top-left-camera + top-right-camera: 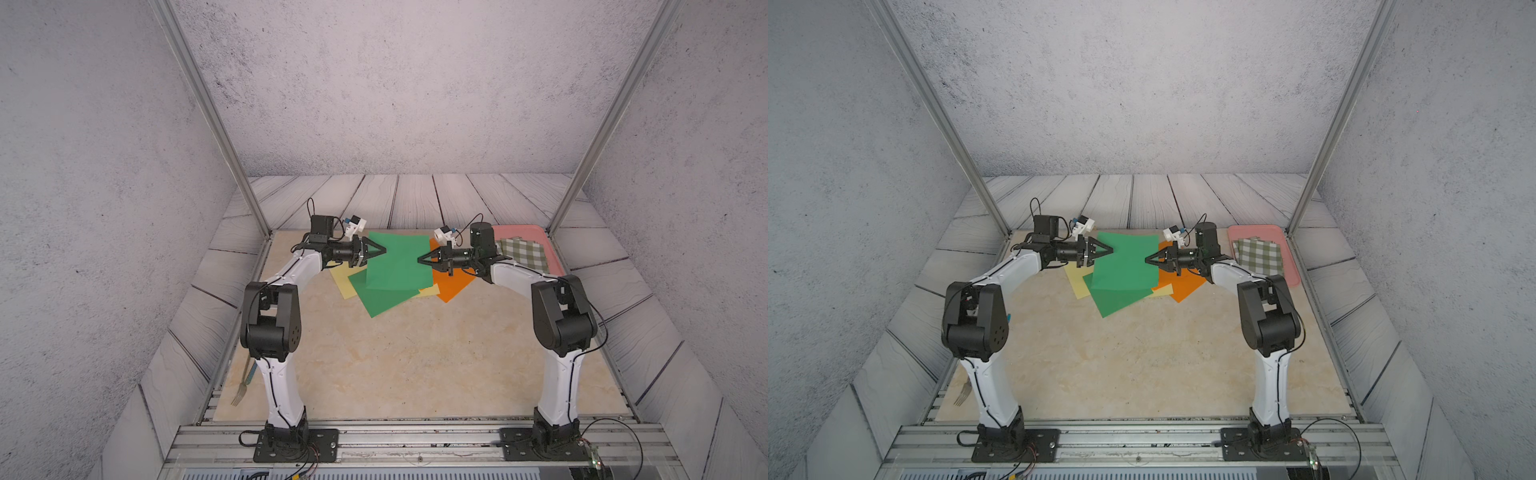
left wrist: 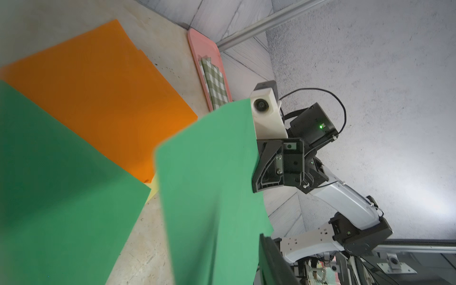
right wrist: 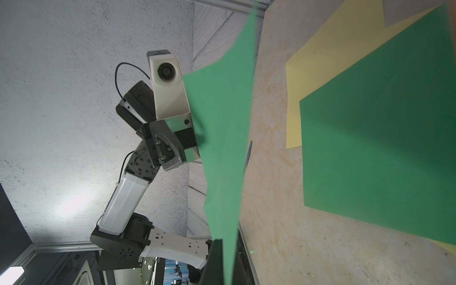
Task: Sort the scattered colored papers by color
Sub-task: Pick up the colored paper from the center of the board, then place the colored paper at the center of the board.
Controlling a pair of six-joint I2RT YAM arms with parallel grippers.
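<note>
Right wrist view gives us the clearest look: the lifted green sheet (image 3: 222, 148) runs straight down into the right gripper (image 3: 227, 256), whose jaws are pressed together on its edge. In both top views that sheet hangs in the air at centre frame, between the left gripper (image 1: 383, 250) and the right one. The left gripper's tip meets the sheet's left edge, but we cannot tell whether it pinches the paper or stands parted. Just below in the frame, the second green sheet (image 1: 384, 299) lies flat on the table (image 1: 395, 365), overlapping the pale yellow sheets (image 1: 343, 282), with the orange paper (image 1: 451, 286) to its right. We read this as green going onto green. To do it well, we'd want one firm pinch carrying the sheet and the other arm clear of the edge so nothing tears. Then lower it slowly, square it over the flat green sheet, and release close to the surface so it cannot glide or drag the yellow beneath.
</note>
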